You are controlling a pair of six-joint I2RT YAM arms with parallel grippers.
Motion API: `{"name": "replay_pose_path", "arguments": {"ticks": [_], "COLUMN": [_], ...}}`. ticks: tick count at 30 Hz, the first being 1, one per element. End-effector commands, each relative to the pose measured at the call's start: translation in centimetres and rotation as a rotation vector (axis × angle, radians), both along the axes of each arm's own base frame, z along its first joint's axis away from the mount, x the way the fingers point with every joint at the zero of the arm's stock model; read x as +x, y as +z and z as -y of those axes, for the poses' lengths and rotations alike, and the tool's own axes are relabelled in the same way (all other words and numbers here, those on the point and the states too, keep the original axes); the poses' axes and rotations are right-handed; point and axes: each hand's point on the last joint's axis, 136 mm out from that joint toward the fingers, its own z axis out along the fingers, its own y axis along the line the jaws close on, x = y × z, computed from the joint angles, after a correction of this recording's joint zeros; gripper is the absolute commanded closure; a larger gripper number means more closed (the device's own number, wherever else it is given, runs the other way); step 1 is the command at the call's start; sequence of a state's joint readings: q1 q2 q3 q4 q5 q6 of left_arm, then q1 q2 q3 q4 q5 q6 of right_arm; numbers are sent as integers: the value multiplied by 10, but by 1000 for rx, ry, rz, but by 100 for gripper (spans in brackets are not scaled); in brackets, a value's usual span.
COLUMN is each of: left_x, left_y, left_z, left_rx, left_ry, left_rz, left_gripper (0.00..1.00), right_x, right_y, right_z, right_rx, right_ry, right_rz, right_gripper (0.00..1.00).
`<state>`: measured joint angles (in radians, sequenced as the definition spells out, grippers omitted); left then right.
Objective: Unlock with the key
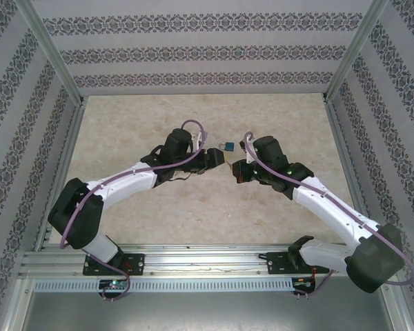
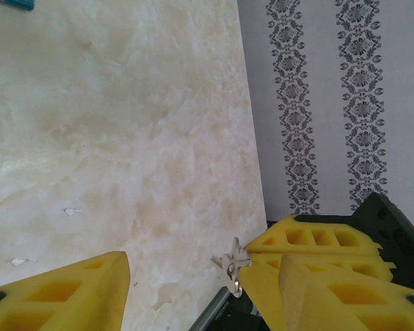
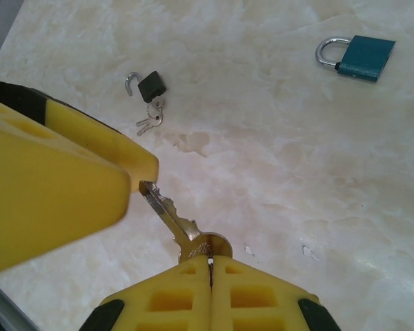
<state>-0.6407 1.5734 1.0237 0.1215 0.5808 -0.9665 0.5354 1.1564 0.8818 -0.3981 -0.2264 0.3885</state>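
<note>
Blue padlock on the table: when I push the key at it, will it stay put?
Probably not: the blue padlock lies flat and unheld on the smooth-looking table, so it likely slides. It looks solid metal, so probably heavy for its size. Flat-sided, unlikely to roll.

The key (image 3: 169, 215) has its head hidden inside the right end effector (image 3: 210, 265), tip bare.

Both your left arm (image 1: 117, 183) and your right arm (image 1: 331, 207) are white link shells joined by bulky black joint housings, and a purple cable (image 1: 191, 123) loops loosely along each. Your fingers (image 3: 193, 300) are bright yellow blocks moulded with rectangular pockets, black at the rear. In the top view, black base brackets (image 1: 114, 263) sit at seven and five o'clock, and small green lights (image 1: 252, 167) glow on your right wrist.
</note>
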Motion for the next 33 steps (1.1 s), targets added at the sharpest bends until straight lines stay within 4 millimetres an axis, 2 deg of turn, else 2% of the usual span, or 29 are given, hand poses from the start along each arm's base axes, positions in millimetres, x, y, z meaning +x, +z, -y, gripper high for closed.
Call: {"name": "replay_pose_path", "arguments": {"ticks": [1,12,19,21,26,33], "left_x": [0,1,0,0,3,9], "left_y": [16,16,14,15,22,46], "left_z": [14,16,15,14,2,-21], "left_rx": [-46,-48,-44,-38,25,68], "left_ry": [-31,-30,-30,-28,-18,1], "left_rz": [35,32,29,34,80,173], "left_gripper": [45,70,99,100,100,100], "right_x": [5,-1,-2,-3,-1,6], "right_y": [15,13,13,13,22,53], "right_z": [-11,-21,-23,-23,-19,-7], "right_rx": [20,5,1,4,66,243], "right_ry": [30,78,90,92,62,29], "right_rz": [49,54,58,58,67,109], "right_gripper": [100,100,100,100,69,60]}}
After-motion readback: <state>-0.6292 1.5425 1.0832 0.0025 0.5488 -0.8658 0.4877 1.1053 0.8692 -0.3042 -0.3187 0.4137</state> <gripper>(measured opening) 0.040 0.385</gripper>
